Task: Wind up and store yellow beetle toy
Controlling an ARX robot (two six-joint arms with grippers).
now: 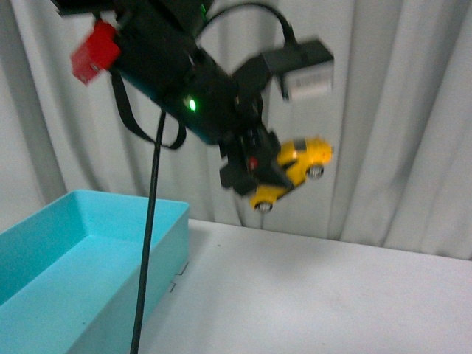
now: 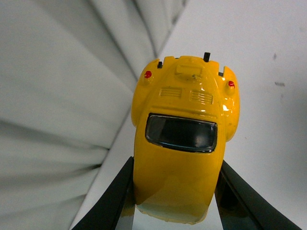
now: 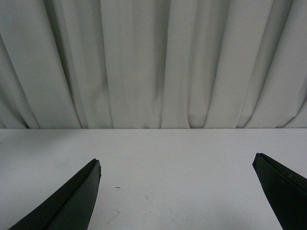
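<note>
My left gripper (image 1: 259,171) is shut on the yellow beetle toy (image 1: 299,168) and holds it high in the air above the white table, tilted, wheels showing. In the left wrist view the toy (image 2: 184,143) fills the middle, its dark window and red lights showing, clamped between the two black fingers (image 2: 108,201). My right gripper (image 3: 176,165) is open and empty, its black fingertips (image 3: 81,191) wide apart over bare white table, facing the curtain. The right arm is not in the front view.
A light blue open bin (image 1: 81,258) stands on the table (image 1: 317,295) at the lower left, below and left of the held toy. A black cable (image 1: 150,243) hangs down in front of it. A white curtain (image 1: 398,110) backs the table.
</note>
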